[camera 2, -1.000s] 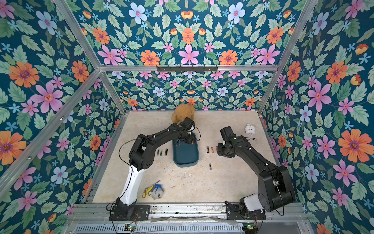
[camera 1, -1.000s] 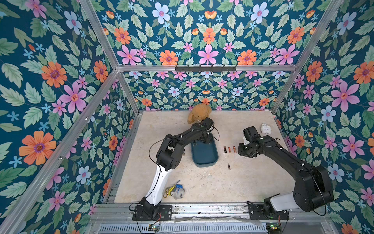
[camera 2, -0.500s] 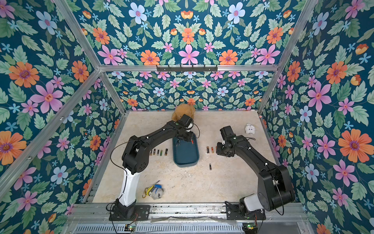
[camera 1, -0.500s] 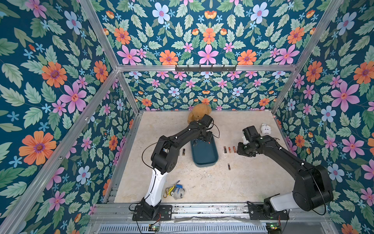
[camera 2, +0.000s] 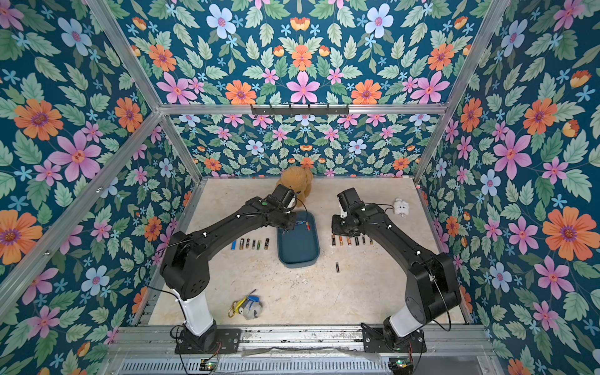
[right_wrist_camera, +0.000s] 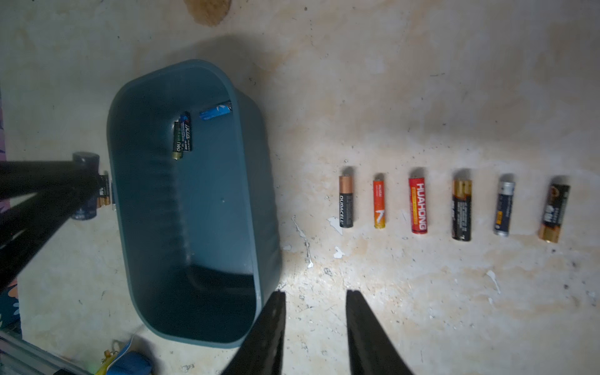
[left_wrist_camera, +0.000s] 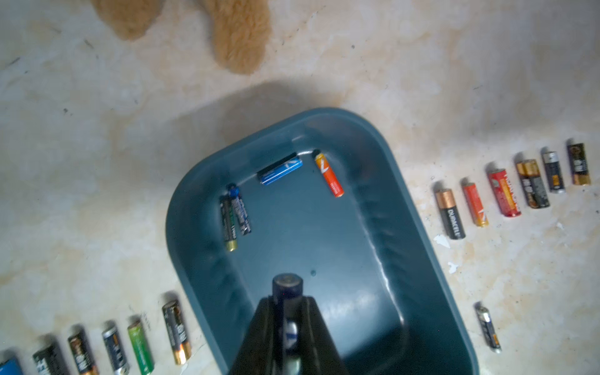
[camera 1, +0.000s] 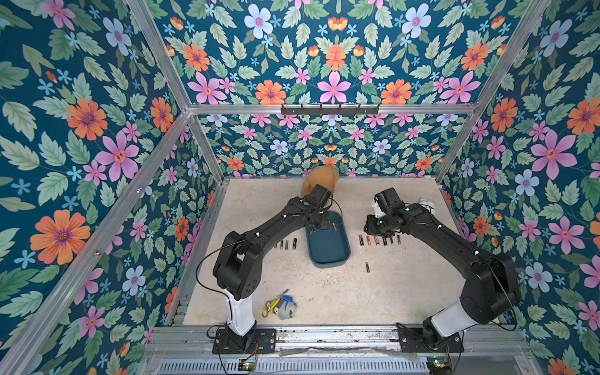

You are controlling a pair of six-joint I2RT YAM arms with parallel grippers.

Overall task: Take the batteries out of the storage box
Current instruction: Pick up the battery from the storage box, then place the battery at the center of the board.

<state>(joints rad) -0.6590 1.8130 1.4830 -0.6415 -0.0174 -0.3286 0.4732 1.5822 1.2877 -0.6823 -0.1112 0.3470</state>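
Note:
The teal storage box (camera 1: 328,251) (camera 2: 297,251) lies mid-table. Inside its far end lie a blue battery (left_wrist_camera: 280,170), an orange one (left_wrist_camera: 329,175) and two dark ones side by side (left_wrist_camera: 234,217). My left gripper (left_wrist_camera: 287,303) (camera 1: 316,227) hangs over the box's far left part, shut on a dark blue battery (left_wrist_camera: 287,285) that stands up between the jaws. My right gripper (right_wrist_camera: 315,293) (camera 1: 370,229) is open and empty above the table, just right of the box (right_wrist_camera: 211,201). More batteries lie in a row left of the box (camera 1: 287,244) and a row to its right (camera 1: 378,240).
A single battery (camera 1: 367,267) lies alone in front of the right row. A brown teddy bear (camera 1: 319,183) sits behind the box. A keychain bundle with a yellow carabiner (camera 1: 279,306) lies near the front, and a small white toy (camera 1: 427,204) sits at the far right.
The left arm's elbow has swung left and toward the front, uncovering the left row, while its gripper stays over the box's far end. The right arm has moved left and back, toward the box.

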